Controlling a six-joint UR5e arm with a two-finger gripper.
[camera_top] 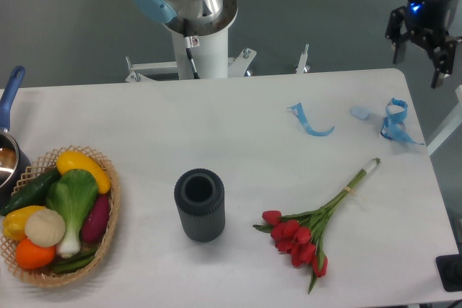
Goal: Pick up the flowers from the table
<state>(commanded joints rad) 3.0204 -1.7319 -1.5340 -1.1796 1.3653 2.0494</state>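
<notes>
Gripper (421, 54) at upper right of frame, fingers spread, holding nothing, above the table (238, 128) corner. Flowers (312, 228) lie lower right, near the front edge, apart from the vase (199, 204).

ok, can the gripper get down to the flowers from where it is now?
Probably yes. The gripper hangs open beyond the table's far right corner; the flowers lie flat in the open, clear of the vase and ribbons.
</notes>
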